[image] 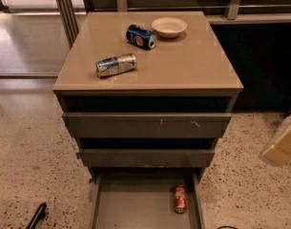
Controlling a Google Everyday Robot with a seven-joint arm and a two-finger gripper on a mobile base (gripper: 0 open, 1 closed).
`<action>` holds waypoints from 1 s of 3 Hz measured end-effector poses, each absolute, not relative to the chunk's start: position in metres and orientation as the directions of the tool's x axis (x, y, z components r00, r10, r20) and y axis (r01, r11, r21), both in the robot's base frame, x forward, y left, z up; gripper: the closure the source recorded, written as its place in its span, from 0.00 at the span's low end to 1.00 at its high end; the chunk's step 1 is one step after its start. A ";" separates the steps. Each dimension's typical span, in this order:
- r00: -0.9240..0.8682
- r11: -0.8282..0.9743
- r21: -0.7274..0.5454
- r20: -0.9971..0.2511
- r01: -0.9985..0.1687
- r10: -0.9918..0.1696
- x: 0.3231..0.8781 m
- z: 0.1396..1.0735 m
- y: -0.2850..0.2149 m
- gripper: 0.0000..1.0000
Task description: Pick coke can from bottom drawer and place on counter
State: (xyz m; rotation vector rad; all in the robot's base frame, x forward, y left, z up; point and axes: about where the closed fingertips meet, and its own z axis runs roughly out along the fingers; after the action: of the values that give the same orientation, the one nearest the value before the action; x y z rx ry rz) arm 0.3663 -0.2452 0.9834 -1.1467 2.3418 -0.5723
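Note:
The coke can lies on its side in the open bottom drawer, near the drawer's right wall. The counter is the glossy tan top of the cabinet. My gripper shows as a pale cream blurred shape at the right edge of the view, at about the height of the middle drawer. It is well to the right of the cabinet, above the can, and holds nothing that I can see.
A blue Pepsi can and a silver-and-blue can lie on the counter, with a small cream bowl at the back. The two upper drawers stand slightly out. A black object lies on the speckled floor at the bottom left.

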 end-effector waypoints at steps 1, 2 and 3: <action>-0.543 0.567 -0.551 -0.229 -0.612 -0.808 0.366 0.984 -0.245 0.00; -0.624 0.701 -0.455 -0.335 -0.549 -0.706 0.369 0.961 -0.255 0.00; -0.762 0.904 -0.178 -0.491 -0.388 -0.423 0.384 0.897 -0.265 0.00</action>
State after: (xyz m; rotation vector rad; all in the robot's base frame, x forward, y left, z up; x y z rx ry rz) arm 0.3837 -0.2654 0.8968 -0.5828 2.5287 -0.0885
